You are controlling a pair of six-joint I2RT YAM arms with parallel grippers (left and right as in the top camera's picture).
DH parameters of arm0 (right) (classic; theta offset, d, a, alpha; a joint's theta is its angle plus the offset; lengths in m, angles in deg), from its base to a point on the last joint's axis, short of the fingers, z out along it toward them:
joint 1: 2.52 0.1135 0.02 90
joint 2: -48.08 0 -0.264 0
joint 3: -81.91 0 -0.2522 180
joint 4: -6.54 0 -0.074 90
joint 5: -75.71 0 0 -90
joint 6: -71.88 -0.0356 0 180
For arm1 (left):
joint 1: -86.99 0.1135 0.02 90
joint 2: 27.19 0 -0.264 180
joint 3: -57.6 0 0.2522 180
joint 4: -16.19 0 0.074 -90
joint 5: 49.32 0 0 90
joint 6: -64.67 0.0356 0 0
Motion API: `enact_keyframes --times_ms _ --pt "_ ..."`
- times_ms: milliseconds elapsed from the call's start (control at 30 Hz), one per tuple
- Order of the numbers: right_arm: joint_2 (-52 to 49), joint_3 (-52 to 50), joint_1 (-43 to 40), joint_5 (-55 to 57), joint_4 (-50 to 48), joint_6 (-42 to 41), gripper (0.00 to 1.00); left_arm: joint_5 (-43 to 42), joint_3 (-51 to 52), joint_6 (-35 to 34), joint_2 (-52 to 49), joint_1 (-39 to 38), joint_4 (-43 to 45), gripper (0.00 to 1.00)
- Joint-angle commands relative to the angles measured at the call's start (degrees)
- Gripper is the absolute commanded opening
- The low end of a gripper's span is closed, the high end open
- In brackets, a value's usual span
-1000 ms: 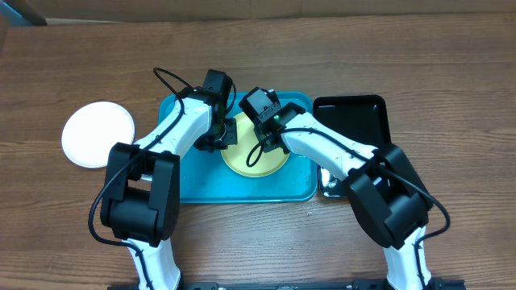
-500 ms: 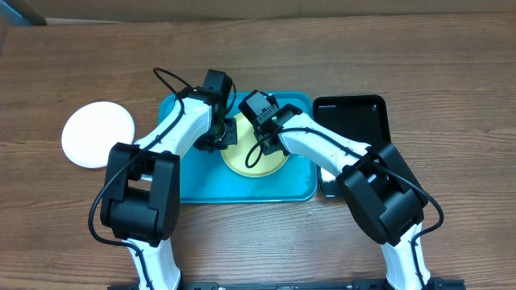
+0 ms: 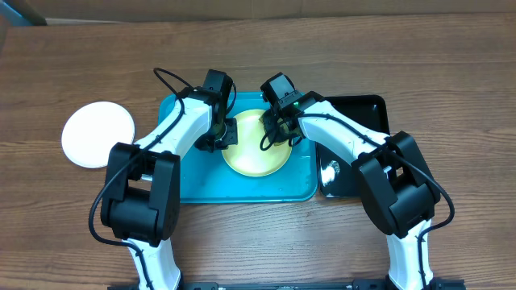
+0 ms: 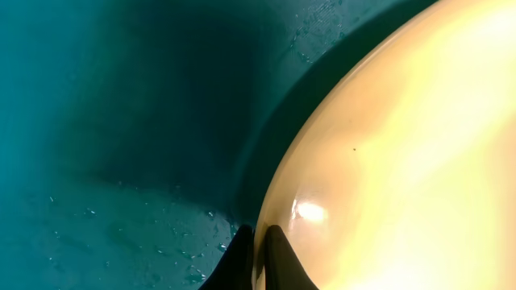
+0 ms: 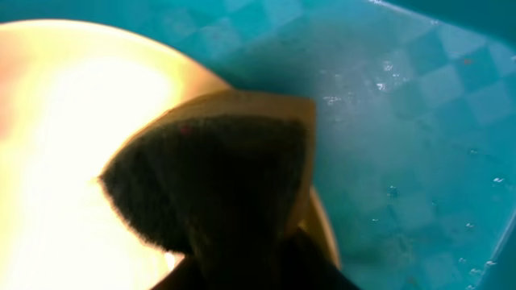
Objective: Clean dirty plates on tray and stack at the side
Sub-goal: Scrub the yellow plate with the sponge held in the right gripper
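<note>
A pale yellow-green plate (image 3: pixel 256 157) lies in the turquoise tray (image 3: pixel 201 181). My left gripper (image 3: pixel 228 134) is shut on the plate's left rim, and its fingertips (image 4: pixel 258 242) pinch that thin edge of the plate (image 4: pixel 403 161) above the wet tray floor (image 4: pixel 121 121). My right gripper (image 3: pixel 276 135) hangs over the plate's upper right edge. A yellow sponge (image 5: pixel 218 169) with a dark scouring face sits between its fingers (image 5: pixel 250 262), over the plate's rim (image 5: pixel 72 121) and the tray (image 5: pixel 403 121). A white plate (image 3: pixel 98 134) rests on the table, left of the tray.
A glossy black tray (image 3: pixel 359 117) stands just right of the turquoise one, partly under my right arm, with a wet shine in its near corner. Bare wooden table lies all around, and both arms reach in from the near edge.
My right gripper has shifted slightly and lowered a little with the sponge at the plate's upper right edge. The left gripper and the plate have not moved.
</note>
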Motion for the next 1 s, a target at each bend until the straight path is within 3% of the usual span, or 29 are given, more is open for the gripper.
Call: enact_keyframes --times_ms 0,600,733,967 --pt "-0.7 -2.0 -0.6 -0.9 1.1 1.1 0.47 1.2 1.4 -0.1 -0.3 0.0 -0.4 0.04" --pt "-0.3 3.7 -1.0 1.2 6.2 1.0 0.46 1.2 1.4 -0.1 -0.3 0.0 -0.5 0.04" --pt "-0.3 3.7 -1.0 1.3 5.9 1.1 0.28 1.2 1.4 -0.1 -0.3 0.0 -0.5 0.04" --pt "-0.5 1.7 -1.0 1.5 2.8 1.0 0.16 1.2 1.4 -0.1 -0.3 0.0 -0.5 0.04"
